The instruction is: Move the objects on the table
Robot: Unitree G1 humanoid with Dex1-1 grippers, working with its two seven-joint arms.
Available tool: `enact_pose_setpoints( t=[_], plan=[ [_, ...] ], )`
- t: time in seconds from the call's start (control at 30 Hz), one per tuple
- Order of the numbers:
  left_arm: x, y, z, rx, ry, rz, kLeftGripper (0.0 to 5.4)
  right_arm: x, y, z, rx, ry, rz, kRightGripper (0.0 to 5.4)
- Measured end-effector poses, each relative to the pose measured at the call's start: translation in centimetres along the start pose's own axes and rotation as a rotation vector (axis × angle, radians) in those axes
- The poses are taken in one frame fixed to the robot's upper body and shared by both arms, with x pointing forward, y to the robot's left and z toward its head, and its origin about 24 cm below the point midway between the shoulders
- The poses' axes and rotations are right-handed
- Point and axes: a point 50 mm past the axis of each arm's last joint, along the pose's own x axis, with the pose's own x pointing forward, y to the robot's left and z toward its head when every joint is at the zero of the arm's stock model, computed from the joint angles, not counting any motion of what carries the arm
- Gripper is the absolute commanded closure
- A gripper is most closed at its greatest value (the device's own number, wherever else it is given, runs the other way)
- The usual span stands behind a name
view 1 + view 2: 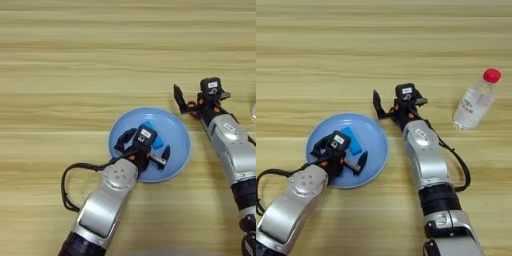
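A small bright-blue block (351, 140) lies flat in the round light-blue plate (376, 135) on the wooden table (60, 75). My left gripper (145, 147) hovers over the plate, open, one black finger on each side of the block's near end. Its body covers part of the block. My right gripper (399, 103) stands just beyond the plate's right rim, over bare wood. It is open with nothing between its fingers. No other task object shows in either view.
A clear plastic bottle (475, 102) with a red cap stands upright on the table, right of the right gripper. A black cable (70, 180) loops beside my left forearm. Bare wood stretches across the far half of the table.
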Motion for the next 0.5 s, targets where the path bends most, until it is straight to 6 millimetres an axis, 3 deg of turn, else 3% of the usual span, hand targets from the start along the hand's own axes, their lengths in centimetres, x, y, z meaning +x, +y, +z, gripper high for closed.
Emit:
enact_pose_setpoints(
  t=[0.5],
  plan=[
    [1.1, 0.8, 0.0, -0.019, -0.013, 0.016, 0.00, 0.0, 0.0, 0.1, -0.001, -0.002, 0.001, 0.04]
  ],
)
